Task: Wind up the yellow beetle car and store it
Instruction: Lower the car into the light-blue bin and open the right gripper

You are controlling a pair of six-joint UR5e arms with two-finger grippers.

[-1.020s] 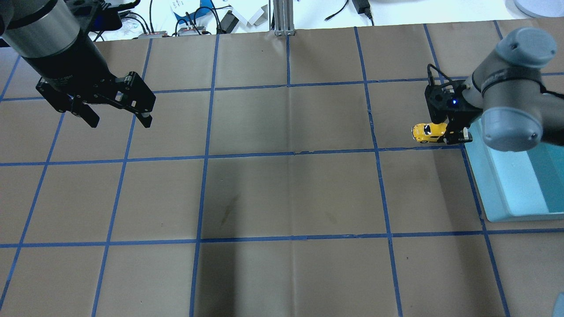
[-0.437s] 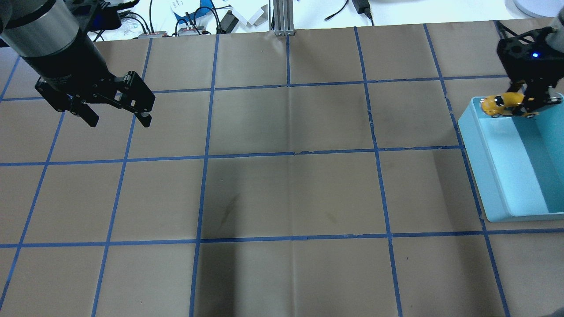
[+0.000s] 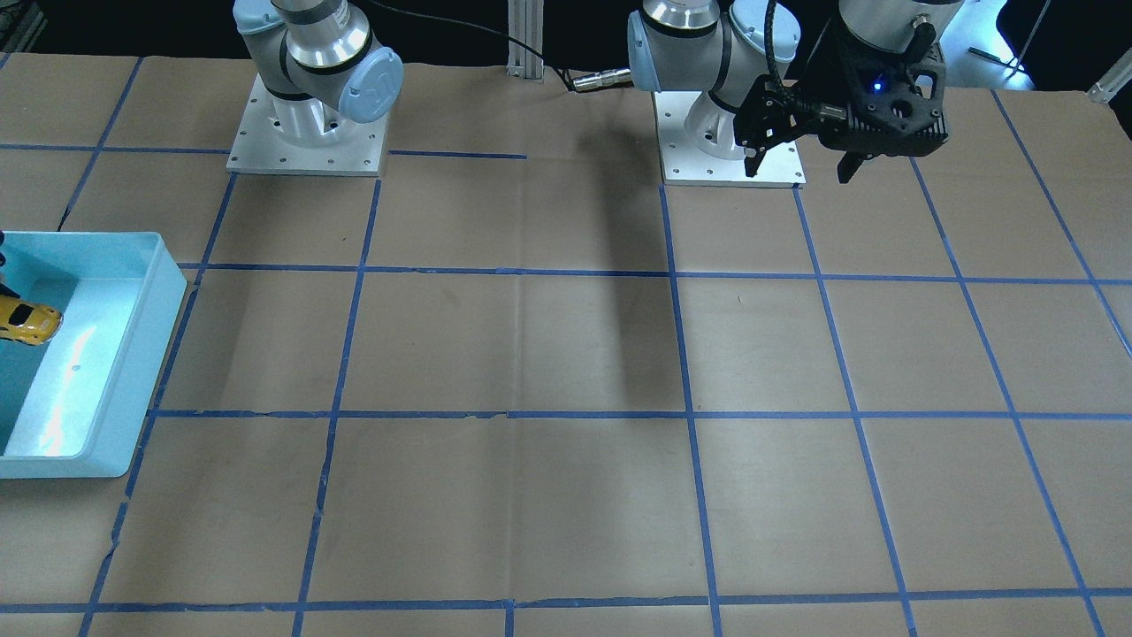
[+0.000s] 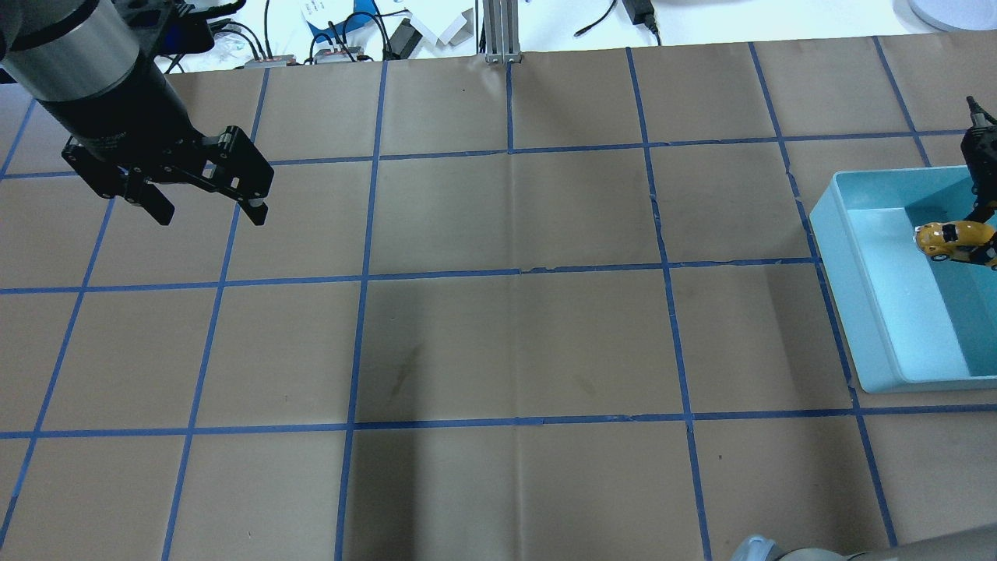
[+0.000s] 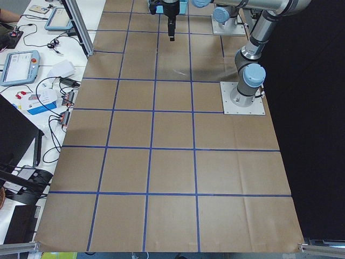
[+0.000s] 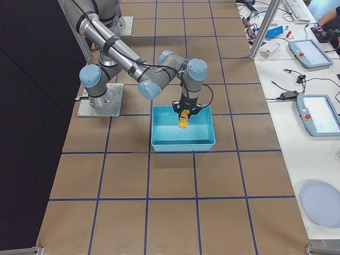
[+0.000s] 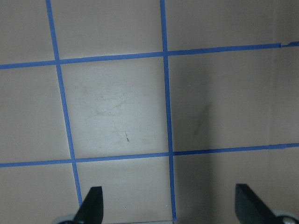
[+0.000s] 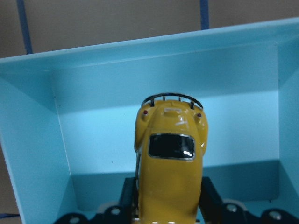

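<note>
The yellow beetle car (image 4: 950, 239) hangs above the light-blue box (image 4: 857, 296) at the table's right end, with my right gripper (image 4: 981, 234) shut on its sides. The right wrist view looks along the car's roof (image 8: 170, 158), with black fingers (image 8: 128, 198) on either side and the box's far wall (image 8: 93, 93) behind. The wheels do not touch the box floor. The front-facing view shows the car (image 3: 26, 320) at the left edge, over the box (image 3: 141, 354). My left gripper (image 4: 210, 210) hovers open and empty over the far left of the table.
Brown paper with a blue tape grid covers the table. Cables, tablets and small items lie on the white bench (image 4: 350, 31) beyond the far edge. An aluminium post (image 4: 498, 31) stands at the far middle. Both arm bases (image 3: 305, 133) sit on the robot's side.
My right gripper carried the car from the table to the right, over the box's rim. The left arm has stayed still.
</note>
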